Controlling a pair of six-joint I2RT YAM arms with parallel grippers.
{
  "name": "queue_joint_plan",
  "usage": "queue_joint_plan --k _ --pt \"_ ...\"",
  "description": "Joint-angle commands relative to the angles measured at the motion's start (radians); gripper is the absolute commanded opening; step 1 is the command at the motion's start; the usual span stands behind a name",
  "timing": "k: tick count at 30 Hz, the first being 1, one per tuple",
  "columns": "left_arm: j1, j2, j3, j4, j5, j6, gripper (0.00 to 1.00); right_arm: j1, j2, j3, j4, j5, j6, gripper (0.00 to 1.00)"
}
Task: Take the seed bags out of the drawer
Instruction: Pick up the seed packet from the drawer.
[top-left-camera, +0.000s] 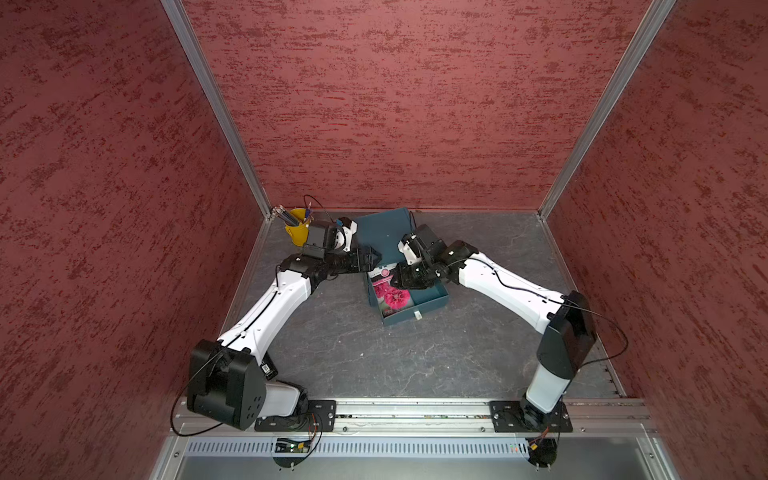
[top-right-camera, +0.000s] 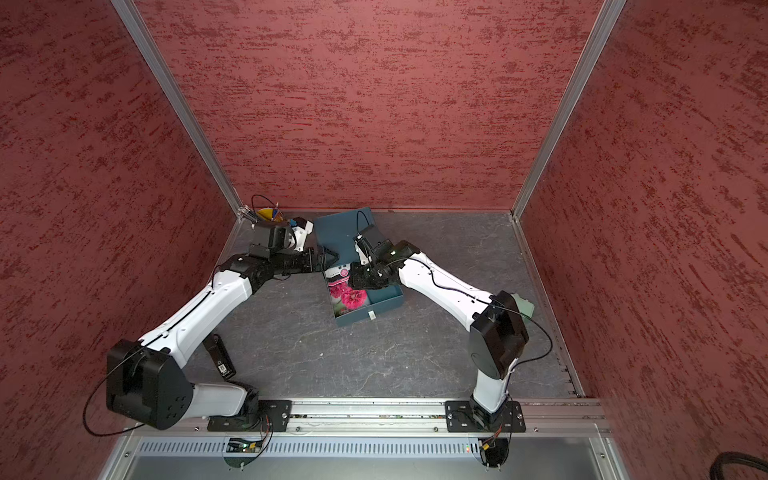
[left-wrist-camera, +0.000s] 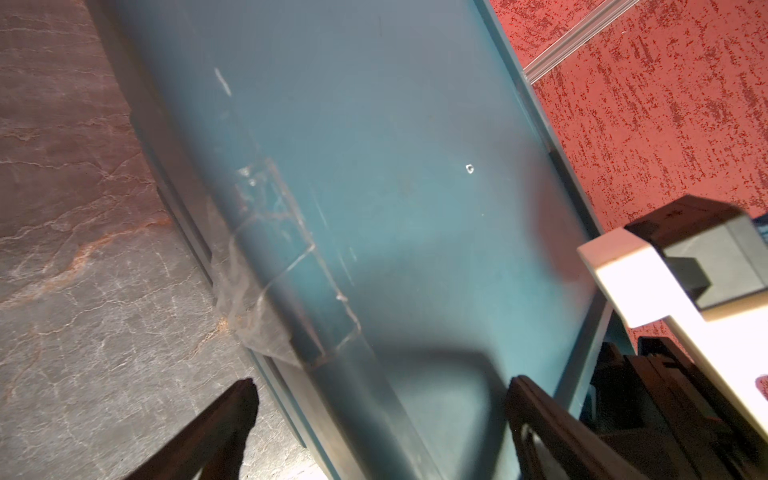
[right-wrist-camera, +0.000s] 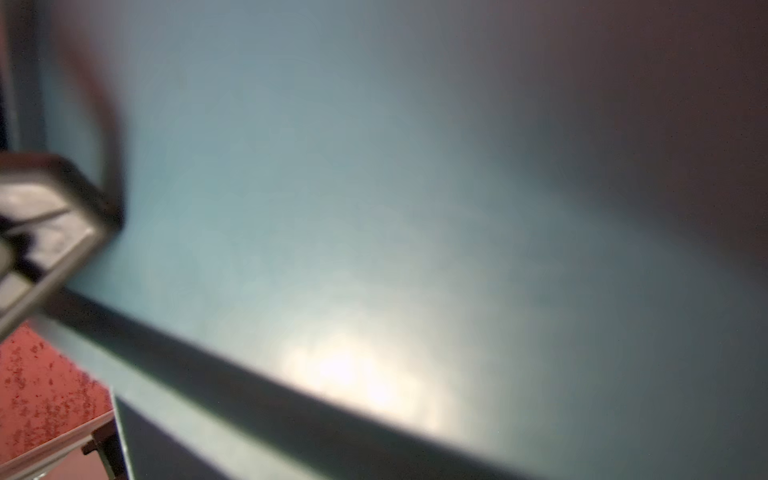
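Farthest left: a yellow cup (top-left-camera: 297, 232) of pencils stood in the back corner, close beside the left arm's wrist.
Left arm: the left arm (top-left-camera: 270, 307) reached across to the left side of the teal case (top-left-camera: 382, 228), near its front corner.
Left jaws: wide open and holding nothing. In the left wrist view the two fingers (left-wrist-camera: 224, 428) stood far apart, with the case's top showing between them. This looked like a bracing pose to keep the case from sliding, but contact could not be told.
Seed bags: one pink-flower seed bag (top-left-camera: 392, 297) lay flat in the drawer's left half, not yet taken out. No other bag was visible.
Right arm: the right arm (top-left-camera: 511, 286) bent down over the drawer, its wrist covering the bag's upper corner.
Right jaws: the tips were hidden under the wrist, and the right wrist view gave only blurred teal. Their gap and any grip could not be told.
Drawer: the teal drawer (top-left-camera: 434, 301) stood pulled out toward the robot, its white tab (top-left-camera: 417, 316) on the front wall, so the contents were reachable from above.
Tabletop: the grey tabletop (top-left-camera: 374, 361) in front seemed the likely place to set the bags down.
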Motion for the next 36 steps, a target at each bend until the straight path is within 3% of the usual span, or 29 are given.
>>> queue_joint_plan --k 1,4,11,36 --pt "0.005 0.015 0.009 -0.013 -0.017 0.006 0.97 0.001 0.025 -0.017 -0.045 0.014 -0.002 0.30" --pt "0.005 0.014 0.009 -0.014 -0.018 0.006 0.97 0.001 0.018 -0.012 -0.055 0.026 -0.005 0.14" --pt "0.006 0.013 0.012 -0.021 -0.025 0.009 0.97 0.000 -0.001 0.011 -0.084 0.043 -0.008 0.01" --pt "-0.008 0.030 0.021 -0.039 -0.055 0.040 0.97 -0.011 -0.105 0.115 -0.163 0.050 0.070 0.00"
